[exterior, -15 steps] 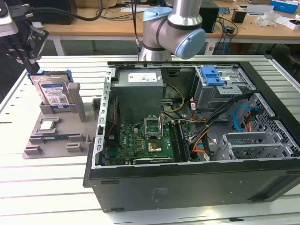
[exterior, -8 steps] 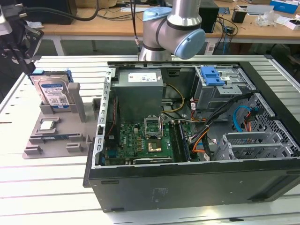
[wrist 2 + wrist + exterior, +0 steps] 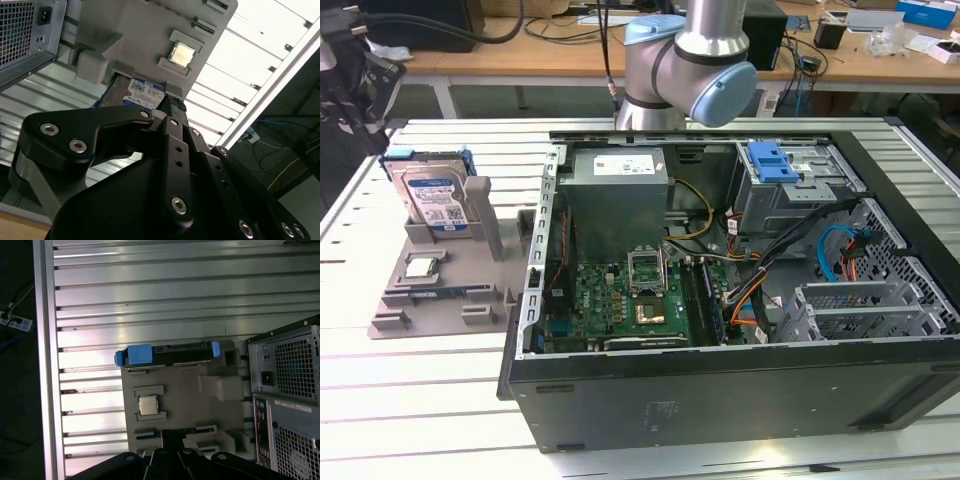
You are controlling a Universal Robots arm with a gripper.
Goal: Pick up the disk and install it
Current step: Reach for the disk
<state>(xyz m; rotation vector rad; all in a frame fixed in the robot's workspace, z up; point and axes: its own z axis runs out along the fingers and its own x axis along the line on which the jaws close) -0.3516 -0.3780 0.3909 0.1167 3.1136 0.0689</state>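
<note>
— What sits closest to your cameras?
— My own fingers (image 3: 172,435), black links and all, in both wrist views. The tips are drawn together, with nothing clamped between them.
— And the disk?
— The disk (image 3: 170,354) stands on edge in a slot along one side of the grey holder (image 3: 186,390). It shows blue at both ends. In the exterior view its blue-and-white label faces out. I'm not touching it. In the first wrist view my tips show over the holder's opposite side, well apart from the disk.
— Anything else on that holder?
— A chip (image 3: 148,405) lies flat in a square pocket near the holder's middle. In the first wrist view it shows between the disk and my tips.
— Where's the case?
— The case (image 3: 720,380) lies on its side, open, with the board showing. It is just beside the holder, and both rest on the slatted table (image 3: 410,410).
</note>
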